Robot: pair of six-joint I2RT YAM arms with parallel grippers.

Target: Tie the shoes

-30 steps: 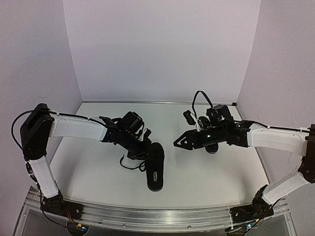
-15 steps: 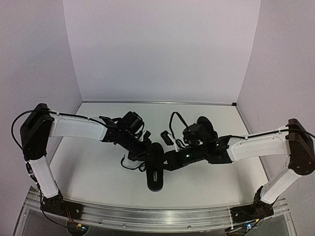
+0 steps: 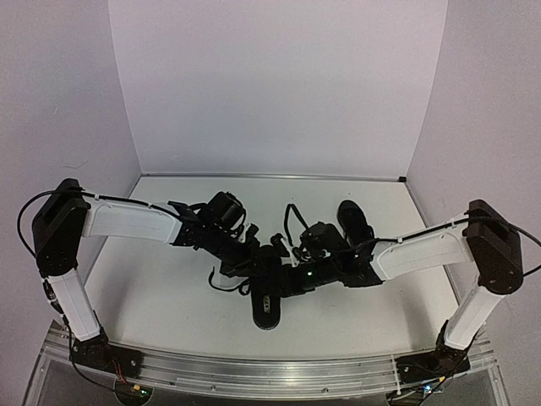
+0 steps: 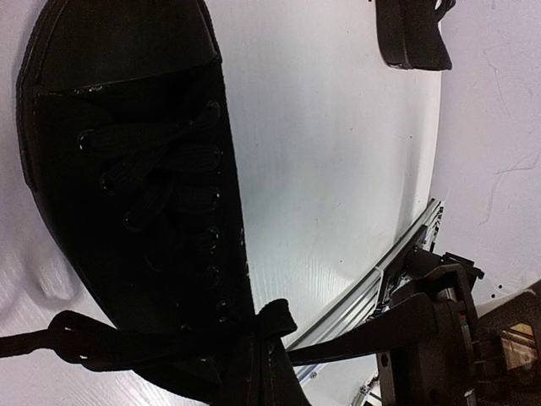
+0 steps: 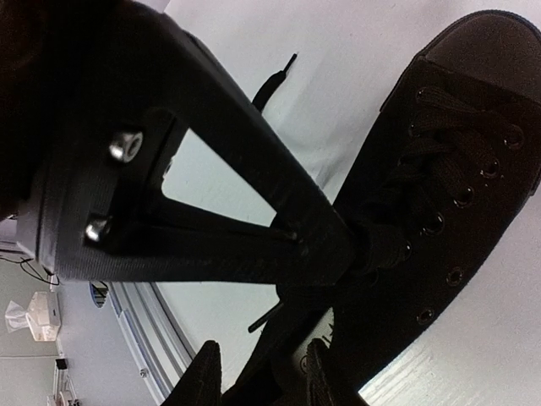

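One black shoe (image 3: 267,298) lies mid-table, toe toward the back. It fills the left of the left wrist view (image 4: 135,194) and the right of the right wrist view (image 5: 448,194). My left gripper (image 3: 244,260) sits at the shoe's ankle end, shut on a black lace (image 4: 286,320) whose loop pokes out of its tips (image 4: 258,342). My right gripper (image 3: 276,276) is open right beside it, its fingers (image 5: 205,372) spread over the shoe's opening (image 5: 260,376). The second shoe (image 3: 354,221) stands behind my right arm, also in the left wrist view (image 4: 412,34).
A loose lace (image 3: 221,286) curls on the white table (image 3: 169,288) left of the shoe; its tip lies flat in the right wrist view (image 5: 275,80). A metal rail (image 3: 254,372) runs along the near edge. White walls enclose the back and sides.
My right arm has swung left from the back right, near the second shoe, to the front shoe beside my left gripper. My left gripper has stayed put.
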